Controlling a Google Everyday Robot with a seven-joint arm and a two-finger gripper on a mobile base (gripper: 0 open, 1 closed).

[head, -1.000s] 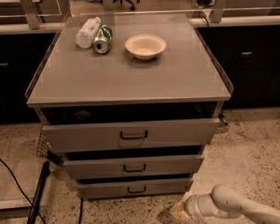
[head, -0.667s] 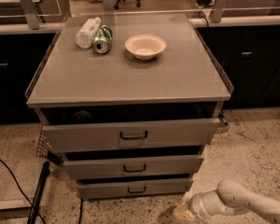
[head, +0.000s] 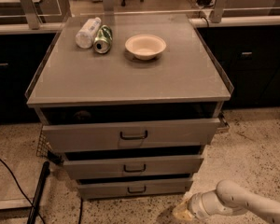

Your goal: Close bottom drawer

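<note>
A: Where is the bottom drawer?

B: It is the lowest and narrowest of three grey fronts on the cabinet, just above the speckled floor. A small dark loop handle sits at its middle. A dark gap shows above it, under the middle drawer, so it stands a little way out.

A: And the other fronts?

B: The top drawer is the widest and juts out furthest, with a dark opening above it. The middle one also has a shadowed strip over it.

A: Where is the gripper?

B: It is low at the bottom right, close to the floor, on the end of a pale arm that comes in from the right edge. It lies just below and in front of the bottom drawer's right end. Whether it touches the drawer cannot be told, but the gripper is apart.

A: What is on the surface?

B: A pale bowl stands upright near the back. To its left a green can lies on its side, with a clear bottle lying just beside it. A black cable trails on the floor at the left.
</note>
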